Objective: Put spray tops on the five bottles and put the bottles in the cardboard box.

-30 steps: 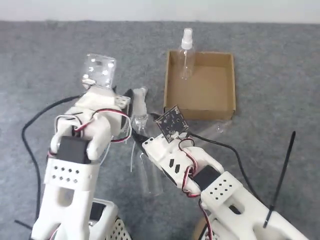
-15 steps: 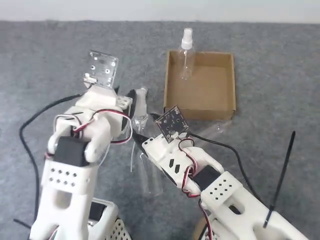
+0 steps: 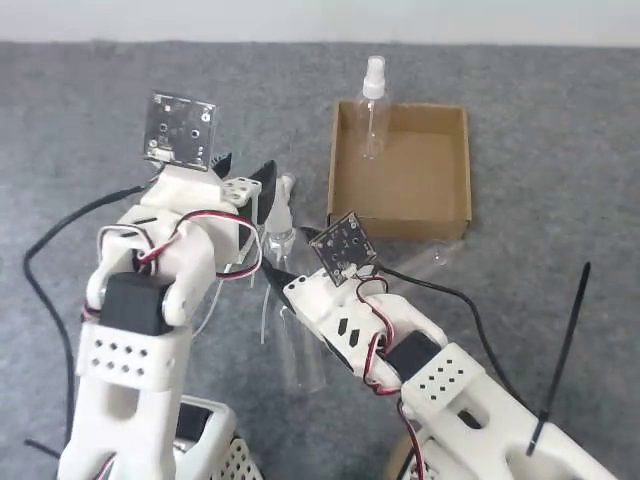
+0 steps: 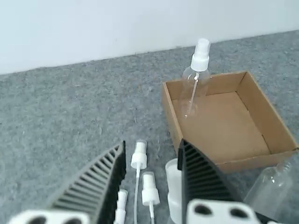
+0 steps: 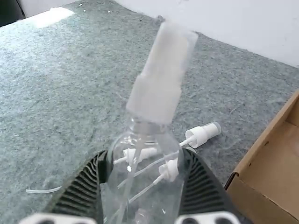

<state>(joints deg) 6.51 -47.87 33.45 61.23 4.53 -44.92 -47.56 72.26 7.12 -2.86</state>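
one clear plastic bottle with white spray top (image 3: 372, 110) standing inside brown cardboard box (image 3: 400, 228); four seemingly remaining. right gripper (image 5: 142, 170) clamping second capped clear bottle (image 5: 140, 149), outside box. left gripper (image 4: 152, 145) hanging, jaws apart. left wrist view giving loose white spray tops (image 4: 138, 159) lying on grey carpet (image 4: 60, 116); high view putting arms over that patch.

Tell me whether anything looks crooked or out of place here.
The white spray top on the clear plastic bottle in the right gripper leans sideways, not straight on the neck. Several loose spray tops lie on the grey carpet.
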